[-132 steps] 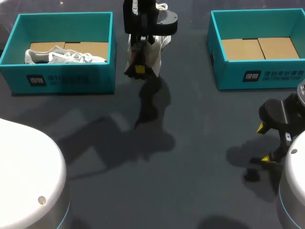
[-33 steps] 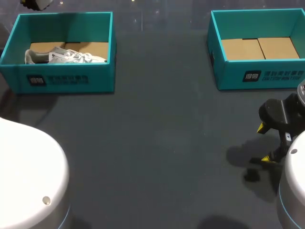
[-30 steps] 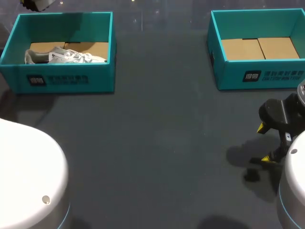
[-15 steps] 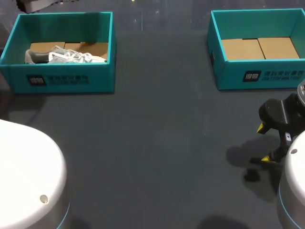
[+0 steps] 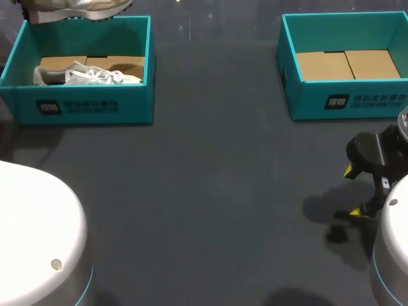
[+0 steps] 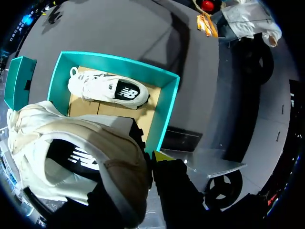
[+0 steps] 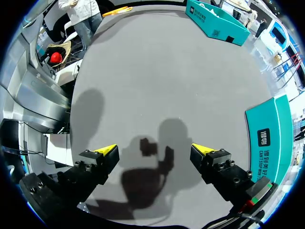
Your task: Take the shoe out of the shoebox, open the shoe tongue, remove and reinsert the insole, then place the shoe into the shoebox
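Your right tool (image 5: 354, 191) (image 7: 153, 149) hangs wide open and empty over the worktop (image 5: 210, 191). Farther off, a white shoe (image 5: 86, 74) (image 6: 107, 88) sits upright in the left shoebox (image 5: 83, 108) (image 6: 167, 114). Above that box's far rim, your left tool (image 6: 151, 167) is clamped on a beige shoe (image 5: 70, 9) (image 6: 71, 152).

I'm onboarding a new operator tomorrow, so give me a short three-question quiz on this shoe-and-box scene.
1. How many shoes lie inside the left shoebox? A: none. B: one. C: two.
2. True or false: the right shoebox has a shoe in it.
3. Fill in the blank: the left arm's jaws hold a second shoe in the air over the ___ shoebox.

Key
1. B: one white shoe sits upright in that box.
2. False: no shoe is in it.
3. left
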You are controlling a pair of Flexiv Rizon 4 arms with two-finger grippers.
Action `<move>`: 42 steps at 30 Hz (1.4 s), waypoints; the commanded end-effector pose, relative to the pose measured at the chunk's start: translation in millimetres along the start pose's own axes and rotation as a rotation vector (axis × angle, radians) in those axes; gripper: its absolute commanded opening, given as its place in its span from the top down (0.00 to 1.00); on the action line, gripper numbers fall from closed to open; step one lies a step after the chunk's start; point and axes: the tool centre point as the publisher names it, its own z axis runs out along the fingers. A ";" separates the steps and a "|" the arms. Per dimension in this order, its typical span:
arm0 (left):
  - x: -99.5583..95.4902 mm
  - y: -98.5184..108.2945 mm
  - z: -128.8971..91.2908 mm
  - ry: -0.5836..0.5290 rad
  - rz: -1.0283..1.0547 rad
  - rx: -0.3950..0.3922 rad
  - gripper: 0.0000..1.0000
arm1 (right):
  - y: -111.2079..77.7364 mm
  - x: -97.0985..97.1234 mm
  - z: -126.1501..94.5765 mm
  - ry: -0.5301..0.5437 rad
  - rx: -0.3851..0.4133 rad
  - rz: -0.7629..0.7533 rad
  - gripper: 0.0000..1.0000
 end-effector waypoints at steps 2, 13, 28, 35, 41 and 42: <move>5.6 3.0 19.5 0.002 0.047 -0.028 1.00 | -0.7 2.5 -0.5 -0.004 0.001 -0.001 0.00; 9.8 3.7 35.2 -0.060 0.116 -0.024 1.00 | -0.7 2.5 -0.5 -0.004 0.001 -0.001 0.00; -1.0 15.0 57.7 -0.040 0.105 0.007 1.00 | -0.7 2.5 -0.5 -0.004 0.001 -0.001 0.00; -3.7 17.9 72.5 -0.033 0.110 0.030 1.00 | -0.7 2.5 -0.5 -0.004 0.001 -0.001 0.00; -4.5 19.9 87.6 -0.015 0.102 0.045 1.00 | -0.7 2.5 -0.5 -0.004 0.001 -0.001 0.00; -4.2 20.1 89.5 -0.014 0.100 0.048 1.00 | -0.7 2.5 -0.5 -0.004 0.001 -0.001 0.00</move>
